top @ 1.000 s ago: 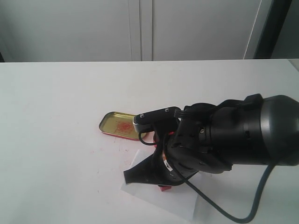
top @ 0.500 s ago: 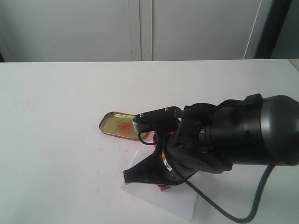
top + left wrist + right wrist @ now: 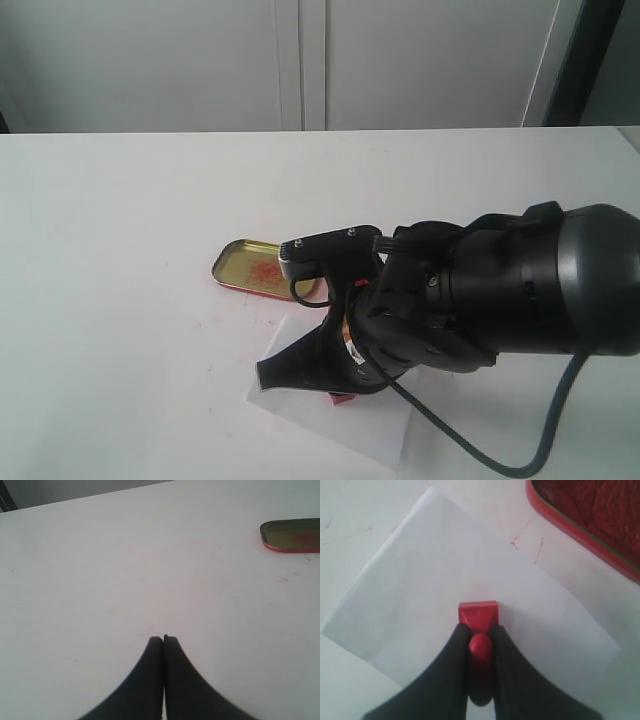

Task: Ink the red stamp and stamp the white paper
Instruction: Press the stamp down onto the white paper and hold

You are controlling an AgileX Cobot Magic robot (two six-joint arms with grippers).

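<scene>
Fingers of the right gripper clench the narrow knob of the red stamp. Its flat base faces down over the middle of the white paper; whether base and sheet touch cannot be told. The paper lies flat on the tabletop, near the red tin of ink paste. A gold-coloured lid, smeared red inside, lies close by. The left gripper is clenched on nothing above the tabletop.

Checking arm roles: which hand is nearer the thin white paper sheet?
Right. The right hand holds the small red stamp over the paper sheet; the left hand hangs shut over white table elsewhere.
</scene>
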